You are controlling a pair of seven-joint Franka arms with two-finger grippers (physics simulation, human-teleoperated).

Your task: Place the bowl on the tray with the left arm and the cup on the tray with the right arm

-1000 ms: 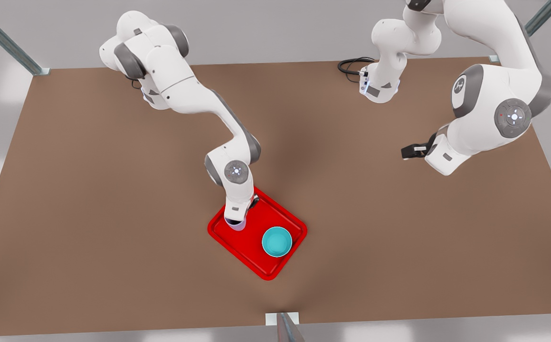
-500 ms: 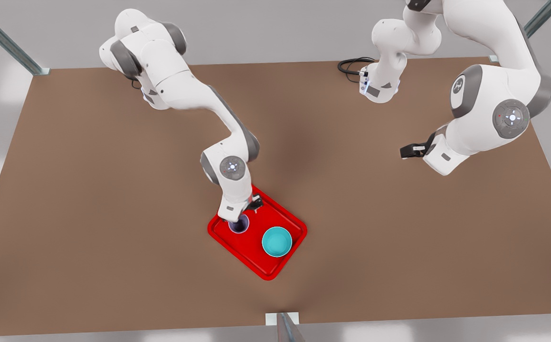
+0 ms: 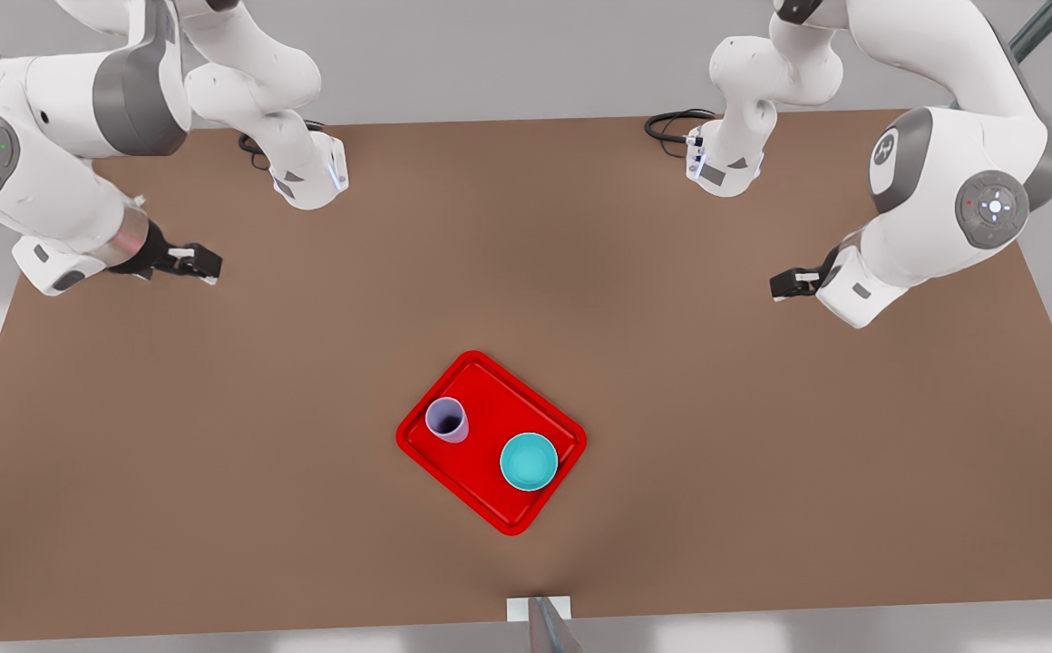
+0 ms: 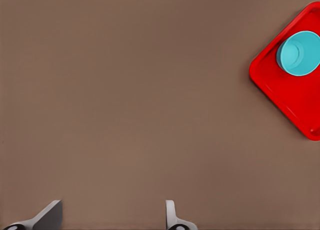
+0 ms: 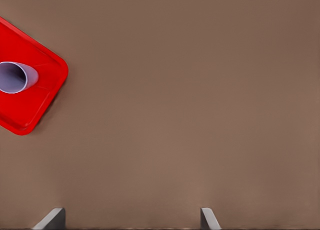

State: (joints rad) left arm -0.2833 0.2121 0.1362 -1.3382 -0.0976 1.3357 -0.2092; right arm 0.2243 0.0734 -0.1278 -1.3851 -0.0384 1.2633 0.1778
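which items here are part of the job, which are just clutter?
Job items:
- bowl, on the tray
- cup, upright on the tray
- tray
- left claw, open, off to the front view's right
- right claw, open, off to the front view's left

Lying about:
- black cable at the table's far edge

My brown bench (image 3: 218, 435) carries the red tray (image 3: 481, 490) near its middle, and a black cable (image 3: 667, 122) at its far edge.

Red tray (image 3: 526, 512); teal bowl (image 3: 528, 461); lavender cup (image 3: 446, 419)
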